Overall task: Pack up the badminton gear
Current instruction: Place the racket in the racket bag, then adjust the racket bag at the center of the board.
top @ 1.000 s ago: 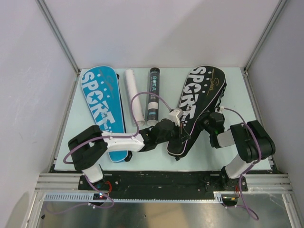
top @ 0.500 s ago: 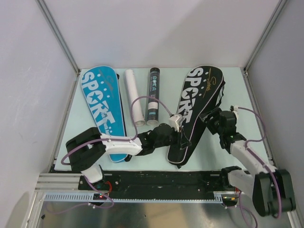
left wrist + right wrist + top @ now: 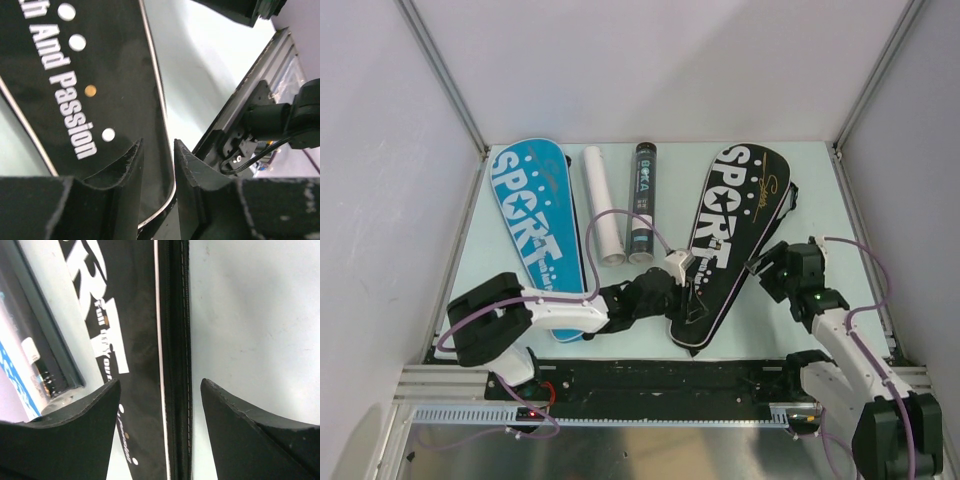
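The black SPORT cover (image 3: 730,230) lies flat at centre-right of the surface (image 3: 820,190), its lower edge straddled by the left fingers (image 3: 125,175), narrowly parted, and its zip side by the right fingers (image 3: 85,415), spread wide, neither gripping, apparently so it rests flat

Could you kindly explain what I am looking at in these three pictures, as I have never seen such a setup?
Two robot arms, a left arm and a right arm, are bolted at the table's near edge. The wide picture comes from a camera above and behind them. The two close-ups come from a camera on each wrist. On the pale green table lie a blue racket-shaped "SPORT" cover, a white tube, a black tube and a black racket-shaped "SPORT" cover. Both arms' jaws stand open at the black cover's edges; nothing is held.
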Controlling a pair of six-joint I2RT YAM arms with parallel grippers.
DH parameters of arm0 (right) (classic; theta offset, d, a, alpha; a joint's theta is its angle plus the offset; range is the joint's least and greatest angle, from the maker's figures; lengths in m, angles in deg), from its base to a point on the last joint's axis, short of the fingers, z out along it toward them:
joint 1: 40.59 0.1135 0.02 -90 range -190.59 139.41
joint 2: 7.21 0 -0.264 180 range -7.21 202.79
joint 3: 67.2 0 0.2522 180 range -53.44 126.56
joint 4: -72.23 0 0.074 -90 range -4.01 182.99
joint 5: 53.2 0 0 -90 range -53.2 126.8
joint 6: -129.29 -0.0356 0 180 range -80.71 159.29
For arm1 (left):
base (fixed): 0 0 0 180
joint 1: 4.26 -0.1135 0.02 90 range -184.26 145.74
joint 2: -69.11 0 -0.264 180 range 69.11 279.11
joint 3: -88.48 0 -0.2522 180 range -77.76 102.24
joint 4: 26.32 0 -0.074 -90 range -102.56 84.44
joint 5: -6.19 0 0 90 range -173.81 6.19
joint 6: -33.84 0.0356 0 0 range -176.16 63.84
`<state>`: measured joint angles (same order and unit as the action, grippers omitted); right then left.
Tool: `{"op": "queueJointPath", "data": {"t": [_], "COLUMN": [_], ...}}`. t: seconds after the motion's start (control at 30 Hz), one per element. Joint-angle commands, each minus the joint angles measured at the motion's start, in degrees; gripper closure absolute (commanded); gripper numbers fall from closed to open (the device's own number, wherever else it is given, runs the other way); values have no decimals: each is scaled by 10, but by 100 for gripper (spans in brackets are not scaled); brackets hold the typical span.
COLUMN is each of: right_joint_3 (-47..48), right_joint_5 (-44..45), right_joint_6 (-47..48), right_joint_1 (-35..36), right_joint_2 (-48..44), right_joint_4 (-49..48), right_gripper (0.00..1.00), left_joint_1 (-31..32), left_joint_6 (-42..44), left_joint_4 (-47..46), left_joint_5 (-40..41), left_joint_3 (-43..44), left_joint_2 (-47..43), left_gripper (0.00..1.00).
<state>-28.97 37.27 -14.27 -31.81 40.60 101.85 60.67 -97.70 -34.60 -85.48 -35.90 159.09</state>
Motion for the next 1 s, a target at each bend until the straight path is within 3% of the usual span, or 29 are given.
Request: {"op": "queueJointPath", "data": {"t": [0.0,0.27,0.43,0.6,0.7,0.87,0.97], "right_joint_3": [21,12,2,-11,-14,-14,-9], "right_joint_5": [-37,-99,-136,-111,-111,-87,-66], "right_joint_6": [26,67,51,38,28,17,12], "right_joint_1": [0,-6,-5,13,14,16,22], "right_joint_2": [45,166,236,266,273,211,155], "right_joint_4": [-26,-145,-217,-249,-258,-231,-205], "right_gripper": [30,29,30,34,50,89,99], "left_joint_1": [2,5,14,17,18,19,20], "left_joint_6": [11,-2,4,33,73,157,196], "left_joint_4": [18,21,32,66,113,219,255], "left_joint_5": [12,-15,25,48,69,151,205], "left_joint_3": [-16,-24,-41,-33,-14,30,34], "left_joint_2": [-6,38,30,-3,-40,-113,-155], "left_gripper": [66,66,66,65,63,58,55]}}
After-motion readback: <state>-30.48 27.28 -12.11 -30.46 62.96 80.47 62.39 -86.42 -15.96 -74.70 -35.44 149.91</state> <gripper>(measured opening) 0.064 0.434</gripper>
